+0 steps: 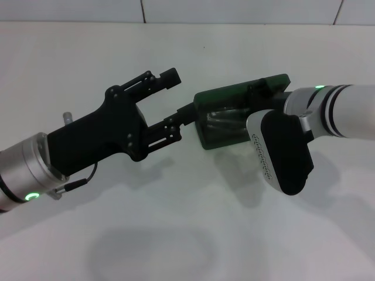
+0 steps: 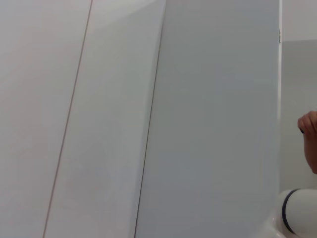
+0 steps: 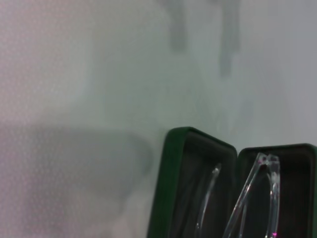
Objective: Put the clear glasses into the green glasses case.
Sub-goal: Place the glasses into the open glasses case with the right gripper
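The green glasses case (image 1: 218, 97) lies open on the white table, right of centre in the head view. The clear glasses (image 1: 225, 121) lie inside it; the right wrist view shows their thin arms (image 3: 249, 192) against the dark lining of the green glasses case (image 3: 166, 188). My right gripper (image 1: 266, 88) grips the case's far right end, mostly hidden behind my right wrist. From the left, my left gripper (image 1: 180, 93) stands open, with its lower fingertip (image 1: 186, 110) at the case's left edge.
The white table (image 1: 176, 234) spreads under both arms and carries their shadows. A tiled wall (image 1: 234, 10) rises behind it. In the left wrist view there is only wall, a person's hand (image 2: 308, 134) at the edge, and a white robot part (image 2: 298, 215).
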